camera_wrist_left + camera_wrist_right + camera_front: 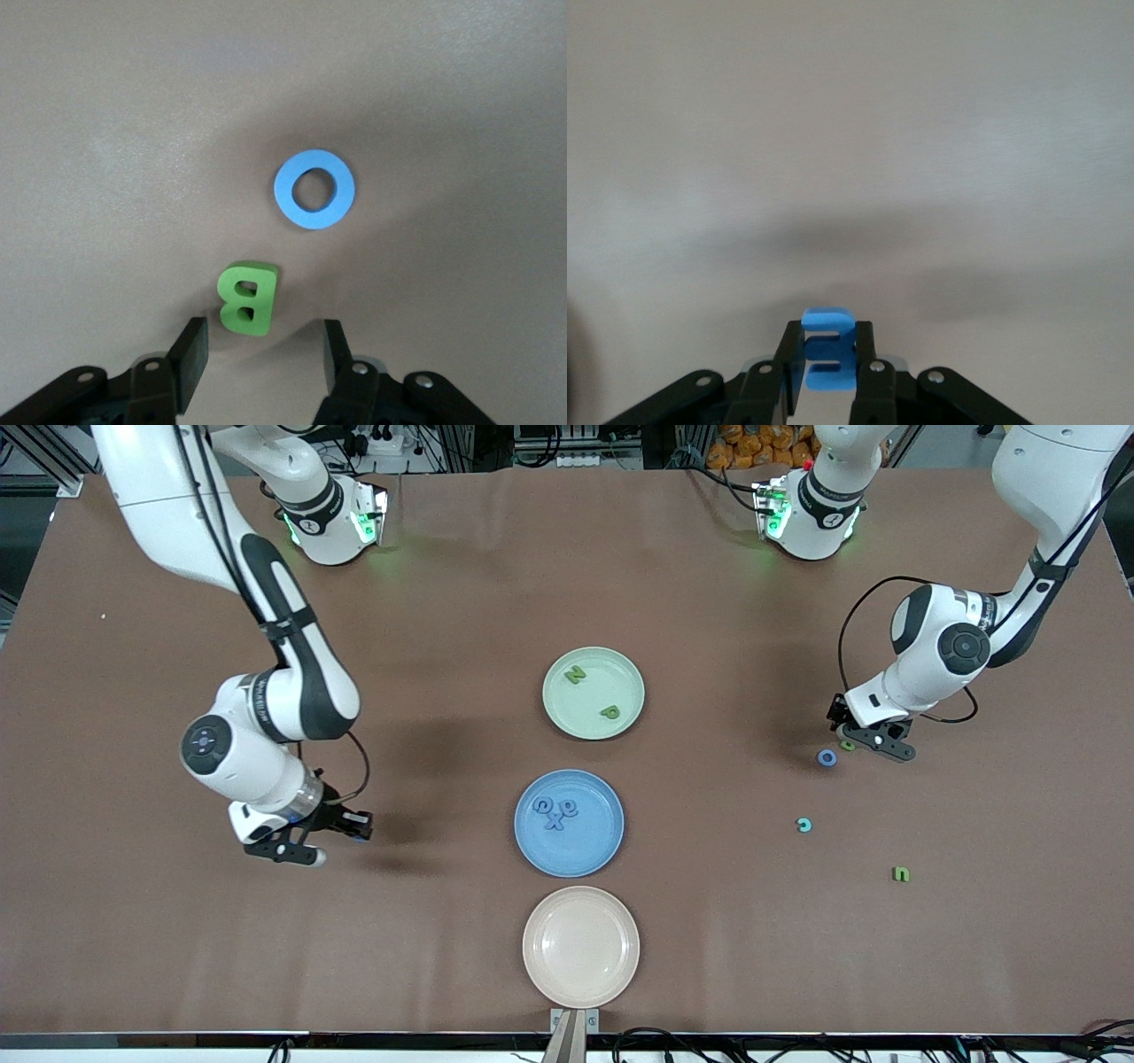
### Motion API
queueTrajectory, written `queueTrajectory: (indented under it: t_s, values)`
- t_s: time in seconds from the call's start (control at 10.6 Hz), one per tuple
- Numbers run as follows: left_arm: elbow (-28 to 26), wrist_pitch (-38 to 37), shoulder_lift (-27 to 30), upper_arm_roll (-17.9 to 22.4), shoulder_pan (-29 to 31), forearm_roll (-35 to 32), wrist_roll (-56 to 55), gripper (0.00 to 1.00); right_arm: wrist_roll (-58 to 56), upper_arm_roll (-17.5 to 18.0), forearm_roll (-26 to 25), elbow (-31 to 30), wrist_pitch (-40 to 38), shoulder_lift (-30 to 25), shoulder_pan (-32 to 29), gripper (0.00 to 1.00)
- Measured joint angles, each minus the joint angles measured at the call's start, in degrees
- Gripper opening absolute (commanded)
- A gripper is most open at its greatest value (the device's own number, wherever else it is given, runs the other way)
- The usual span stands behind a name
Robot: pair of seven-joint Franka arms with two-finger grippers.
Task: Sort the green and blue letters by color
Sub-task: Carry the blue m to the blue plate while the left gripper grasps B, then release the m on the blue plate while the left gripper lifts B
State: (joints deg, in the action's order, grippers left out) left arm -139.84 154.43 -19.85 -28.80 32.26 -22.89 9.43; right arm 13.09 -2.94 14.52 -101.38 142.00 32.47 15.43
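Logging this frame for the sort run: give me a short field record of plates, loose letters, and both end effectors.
green plate: two green letters
blue plate: blue letters, clustered
beige plate: nearest the front camera
left end effector: open, low at the green B
blue O: on table beside the B
right end effector: shut on a blue letter, above the table at the right arm's end
other loose letters: teal letter, green letter
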Motion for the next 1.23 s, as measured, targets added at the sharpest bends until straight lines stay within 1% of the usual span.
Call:
queueTrajectory:
  t_s: [0.09,0.19,0.28,0.38,0.47,0.57,0.66,0.95,1.04,1.13,1.23]
  values:
    - [0.07,0.09,-0.02,0.37,-0.22,0.0,0.0,0.58,2.41,0.01,0.04,0.85,0.0,0.12,2.12,0.16]
    - [0.17,0.12,-0.09,0.67,-0.44,0.0,0.0,0.45,5.07,0.03,0.04,2.05,0.01,0.52,4.41,0.16]
    - [0.32,0.15,-0.23,0.87,-0.61,0.0,0.0,0.38,7.45,0.04,0.04,3.54,0.05,1.19,6.69,0.16]
    - [0.44,0.17,-0.42,1.01,-0.75,0.0,0.0,0.37,9.21,0.04,0.04,5.12,0.14,2.06,8.85,0.16]
    - [0.52,0.21,-0.63,1.11,-0.89,0.0,0.0,0.31,10.63,0.02,0.04,6.65,0.57,3.12,10.84,0.16]
    - [0.76,0.28,-0.66,1.22,-0.97,-0.07,0.0,0.14,11.52,0.0,0.04,7.86,1.55,4.18,12.61,0.16]
    - [0.87,0.28,-0.78,1.23,-1.01,-0.07,0.0,0.0,12.48,0.0,0.07,8.48,3.58,4.93,14.07,0.16]
    - [1.62,0.3,-1.08,1.39,-1.97,-0.5,0.01,0.0,13.59,0.03,2.77,9.57,8.41,6.28,18.29,0.17]
    - [2.1,0.37,-1.23,1.61,-2.63,-0.52,0.01,0.0,13.73,0.02,3.35,10.25,9.52,6.91,19.87,0.18]
    - [2.76,0.4,-1.26,1.92,-3.34,-0.52,0.01,0.0,13.88,0.02,3.75,10.98,10.6,7.75,21.32,0.25]
    - [3.89,0.43,-1.19,2.55,-3.98,-0.56,0.01,0.0,13.93,0.0,4.09,11.84,11.7,8.74,22.63,0.89]
